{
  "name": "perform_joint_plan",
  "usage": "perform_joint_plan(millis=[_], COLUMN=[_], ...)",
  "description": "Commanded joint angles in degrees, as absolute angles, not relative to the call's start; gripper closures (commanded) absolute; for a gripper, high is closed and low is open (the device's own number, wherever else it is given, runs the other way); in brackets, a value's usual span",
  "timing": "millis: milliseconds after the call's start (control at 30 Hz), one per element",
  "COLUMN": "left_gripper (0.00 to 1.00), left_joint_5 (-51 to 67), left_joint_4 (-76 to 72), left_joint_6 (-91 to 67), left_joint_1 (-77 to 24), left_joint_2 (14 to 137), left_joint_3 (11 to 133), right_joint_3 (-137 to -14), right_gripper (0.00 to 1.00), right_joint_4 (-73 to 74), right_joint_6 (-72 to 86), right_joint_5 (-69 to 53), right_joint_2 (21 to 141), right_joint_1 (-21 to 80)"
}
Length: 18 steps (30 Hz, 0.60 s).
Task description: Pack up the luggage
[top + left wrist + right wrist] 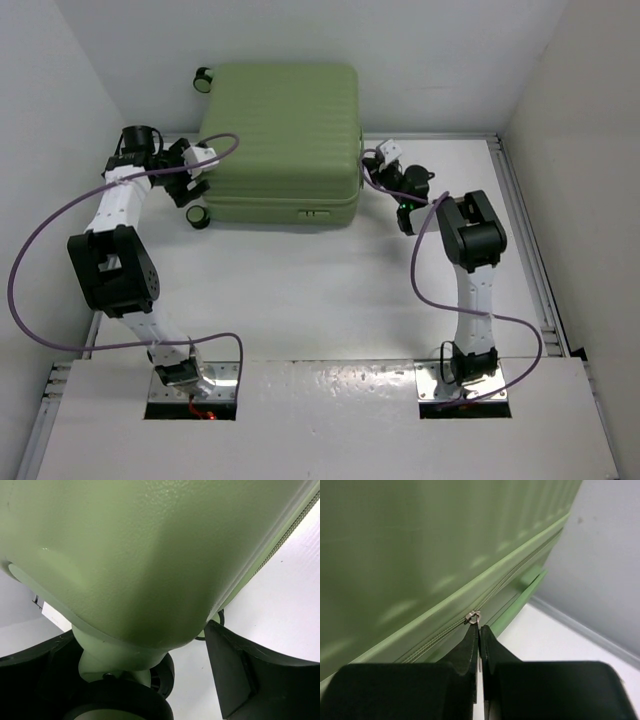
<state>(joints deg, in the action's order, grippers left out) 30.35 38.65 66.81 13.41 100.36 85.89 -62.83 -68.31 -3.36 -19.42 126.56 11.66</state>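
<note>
One luggage (285,135): light-green ribbed hard shell, closed, lying flat.

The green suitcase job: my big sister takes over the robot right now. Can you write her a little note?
Left end effector: open, fingers on either side of the luggage corner, by a wheel, not pinching.
Right end effector: shut on the zipper pull, on the right side of the luggage.
The luggage lies flat at the far side of the table, lid down.
Done: lid closed.
Left: probably pulling the zip the rest of the way. How far it has run cannot be seen.
</note>
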Motion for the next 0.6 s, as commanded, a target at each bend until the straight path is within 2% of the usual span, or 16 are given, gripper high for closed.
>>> perform_joint_plan(millis=[0, 267, 333, 367, 467, 500, 567], left_gripper=[1.0, 1.0, 1.0, 1.0, 1.0, 1.0, 1.0], left_joint_5=[28.13, 29.36, 29.88, 29.88, 31.2, 31.2, 31.9], left_joint_4=[43.77, 43.77, 43.77, 43.77, 43.77, 43.77, 43.16], left_joint_6=[66.09, 65.57, 64.87, 64.34, 63.81, 63.29, 62.06], left_joint_1=[13.8, 13.27, 12.74, 12.74, 12.74, 12.22, 12.22], left_joint_2=[107.05, 109.07, 109.07, 109.07, 109.07, 108.55, 108.54], left_joint_3=[84.2, 86.04, 86.04, 86.04, 86.04, 86.04, 86.04], right_joint_3=[-70.82, -100.87, -110.88, -121.79, -133.29, -138.9, -133.2], right_gripper=[1.0, 1.0, 1.0, 1.0, 1.0, 1.0, 1.0], right_joint_4=[-71.37, -67.43, -62.08, -60.57, -51.69, -51.07, -53.25], right_joint_6=[-6.42, -6.06, -5.8, -5.89, -6.24, -6.41, -6.07], right_joint_5=[-9.67, -5.1, -3.69, -3.6, -3.69, -3.78, -3.17], right_joint_2=[131.74, 151.59, 156.69, 160.28, 172.04, 172.26, 169.91], right_joint_1=[7.91, 7.73, 7.65, 7.56, 7.47, 7.38, 7.73])
